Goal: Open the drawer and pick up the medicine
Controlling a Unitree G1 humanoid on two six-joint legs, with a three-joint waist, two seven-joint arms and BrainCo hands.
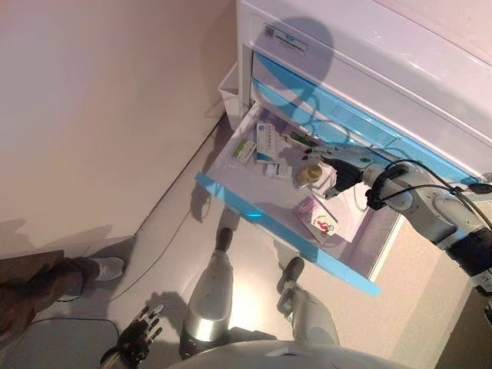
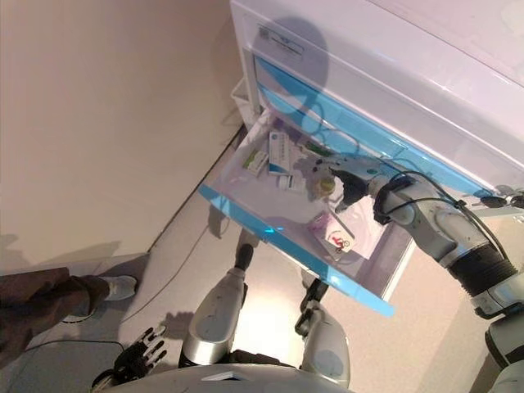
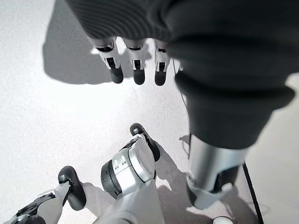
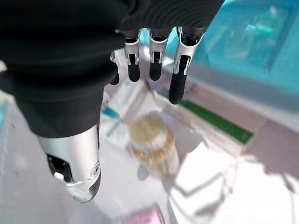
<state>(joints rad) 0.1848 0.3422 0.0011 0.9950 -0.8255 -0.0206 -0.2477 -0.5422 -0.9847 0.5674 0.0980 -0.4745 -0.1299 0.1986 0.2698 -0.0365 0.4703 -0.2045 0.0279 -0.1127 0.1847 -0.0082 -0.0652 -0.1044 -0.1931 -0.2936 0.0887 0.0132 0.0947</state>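
Drawer [image 1: 231,196] stands open; the right hand [image 1: 344,171] hovers over the medicine bottle [image 4: 152,142], fingers [image 4: 177,84] apart, empty. Left hand [image 1: 138,332] hangs low, fingers relaxed.

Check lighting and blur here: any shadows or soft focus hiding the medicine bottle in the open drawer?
Left eye view: a round shadow falls on the cabinet front above the drawer; the bottle is lit, beside the right hand. Right wrist view: the bottle and the boxes around it look soft, the fingers sharper. Left wrist view: the left hand casts a hard shadow on the floor.
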